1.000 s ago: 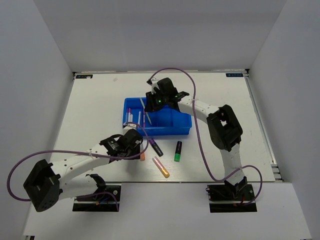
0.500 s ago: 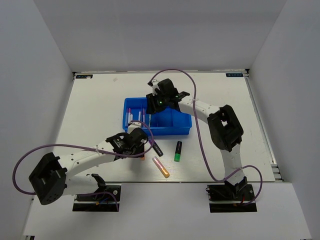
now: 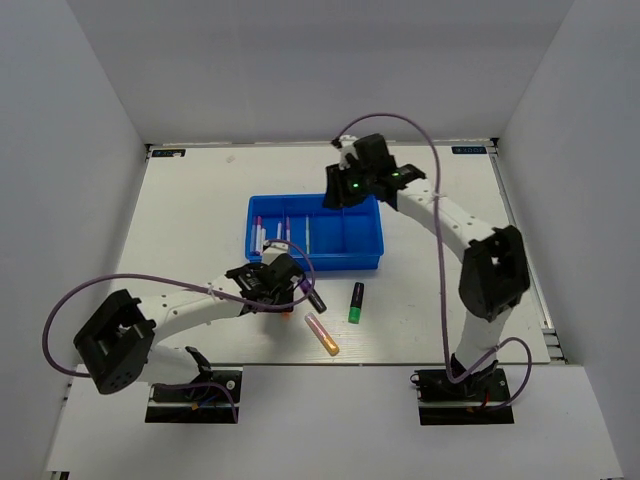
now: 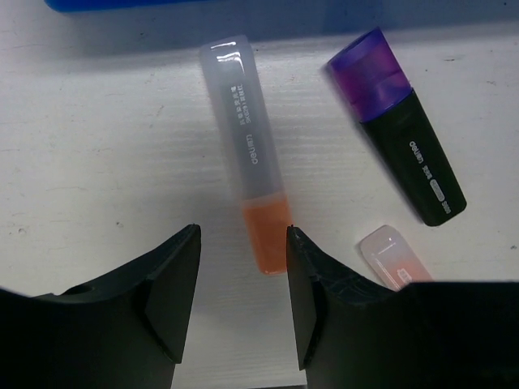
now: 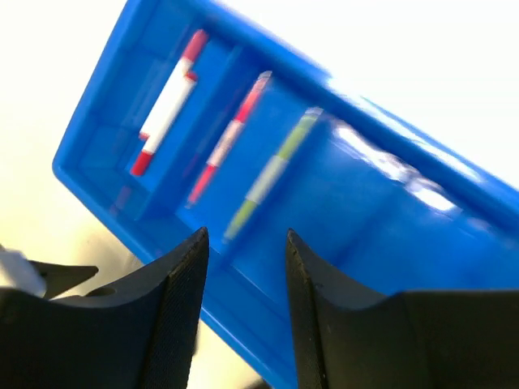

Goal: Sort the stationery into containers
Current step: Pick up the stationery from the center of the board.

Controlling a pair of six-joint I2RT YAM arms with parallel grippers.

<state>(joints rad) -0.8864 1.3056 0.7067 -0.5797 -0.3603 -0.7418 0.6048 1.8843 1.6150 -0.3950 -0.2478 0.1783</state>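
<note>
My left gripper (image 4: 241, 259): the two matte black wedge-shaped fingers stand apart, low over the white, faintly grained table (image 4: 97, 146). The orange highlighter (image 4: 243, 138) lies flat there, with only its orange end in the gap. There's clear table on the left side of it, but it's so close to the other finger that I can't tell if they touch. The rest of it is a frosted see-through body with tiny print, pointing toward the blue tray (image 4: 162, 4), which is just a strip at the top edge of the left wrist view.

Just right of it lies the purple/black highlighter (image 4: 405, 154), a chunky glossy body with a translucent purple cap, lying at an angle. A pale pink highlighter (image 4: 392, 258) pokes out nearer, mostly hidden behind my finger. From above, the green/black highlighter (image 3: 356, 301) lies further right on the table.

My right gripper (image 5: 246, 237): fingers apart too, nothing between them, hanging over the tray's far edge. The tray is smooth shiny plastic with glare. The view is blurry, but thin pens lie in the narrow compartments: a white pen with red cap (image 5: 166, 101), a pink pen (image 5: 231, 134) and a yellow pen (image 5: 272, 174). All but one of the tray's corners are cut off.
</note>
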